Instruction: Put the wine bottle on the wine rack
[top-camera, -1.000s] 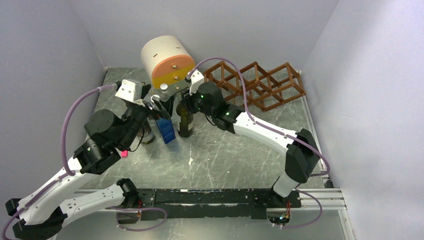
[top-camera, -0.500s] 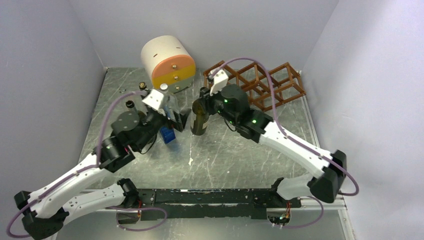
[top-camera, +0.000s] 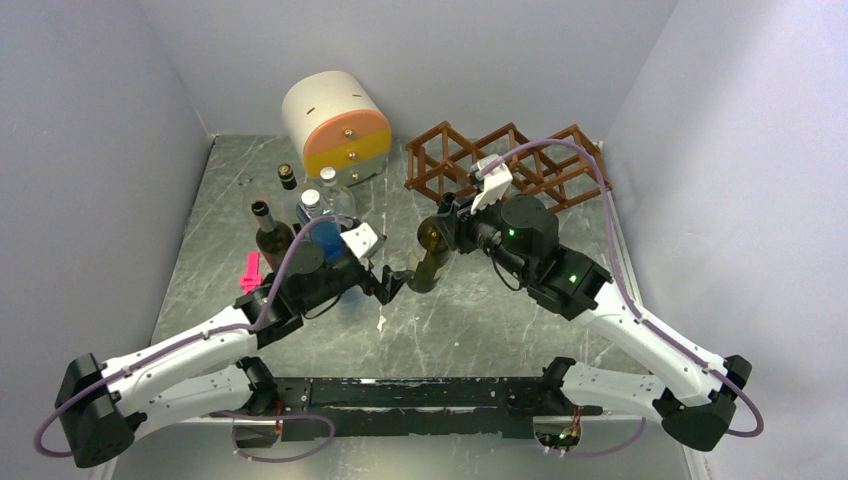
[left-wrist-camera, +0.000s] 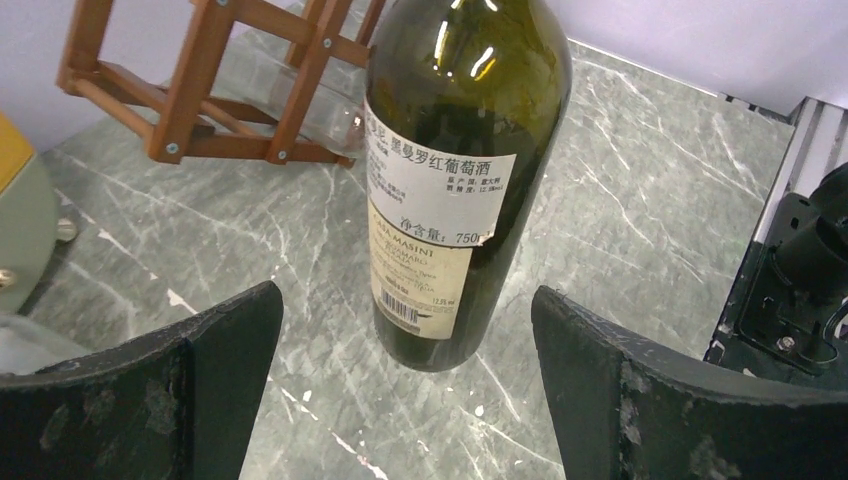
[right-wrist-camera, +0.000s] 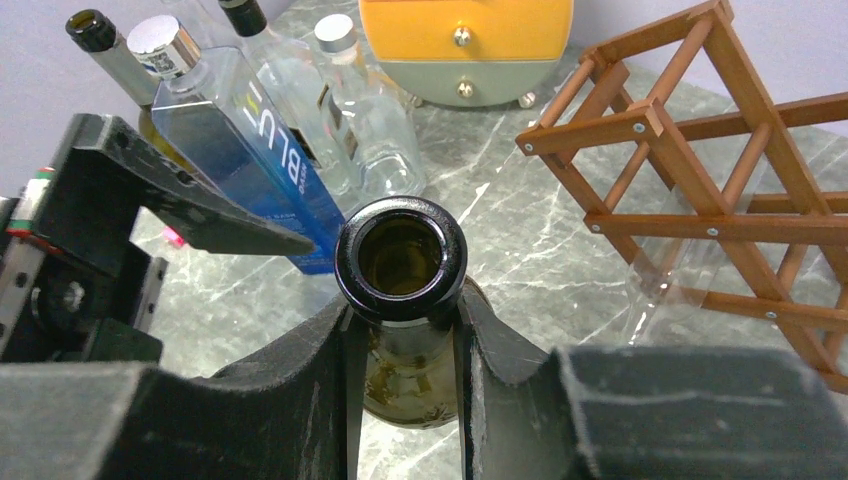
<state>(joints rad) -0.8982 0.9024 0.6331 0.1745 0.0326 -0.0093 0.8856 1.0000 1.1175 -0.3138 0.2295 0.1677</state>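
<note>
far left, a pink item (top-camera: 248, 272) lay on the desk (top-camera: 480, 320). just right of it stood a dark bottle (top-camera: 268, 235), clear bottles (top-camera: 335, 190) and a blue bottle (right-wrist-camera: 265, 150), grouped in front of the drawer unit (top-camera: 336, 125). the left gripper (top-camera: 388, 282) sat well above mid-desk, its fingers (left-wrist-camera: 200, 400) spread wide and holding nothing. they pointed at the lower body of the wine bottle (left-wrist-camera: 450, 180), clear of the glass on both sides. the wine bottle was roughly upright and uncorked, at mid-desk, in front of the rack (top-camera: 510, 170) and apart from it. whether its base touched the desk could not be told. the right gripper (top-camera: 447, 222) had its fingers (right-wrist-camera: 300, 400) pinching the bottle's neck just under the lip. the rack stood at the back right of the desk.
</note>
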